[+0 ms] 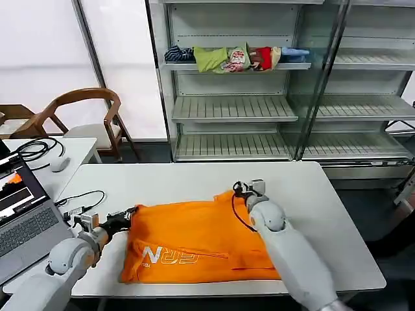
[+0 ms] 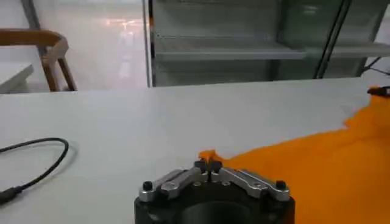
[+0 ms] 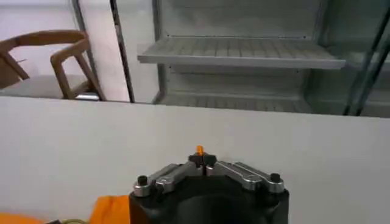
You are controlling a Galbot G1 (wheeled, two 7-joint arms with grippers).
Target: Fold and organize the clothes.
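From the head view, the orange shirt (image 1: pixel 194 243) lies spread on the white surface (image 1: pixel 324 201), toward its near edge, the white lettering facing up near the shirt's near-left corner. The left pincer (image 1: pixel 127 218) sits at the shirt's left edge; the right pincer (image 1: pixel 241 189) is at its far edge, right of middle.

In the left wrist view, the left pincer (image 2: pixel 208 163) is pressed together on a small tuft of the shirt (image 2: pixel 323 164), with the rest of the cloth trailing away across the surface (image 2: pixel 152 122). A black cable (image 2: pixel 36 159) lies well apart from it.

In the right wrist view, the right pincer (image 3: pixel 201 157) is likewise pinching a bit of orange between its tips, and more of the shirt (image 3: pixel 109 208) peeks from beneath the wrist.

Both holds look thin. To fold cleanly, I'd say the two arms should lift together and evenly, keep the held edge taut, and carry it over slowly so neither tuft slips out and the layers land square.
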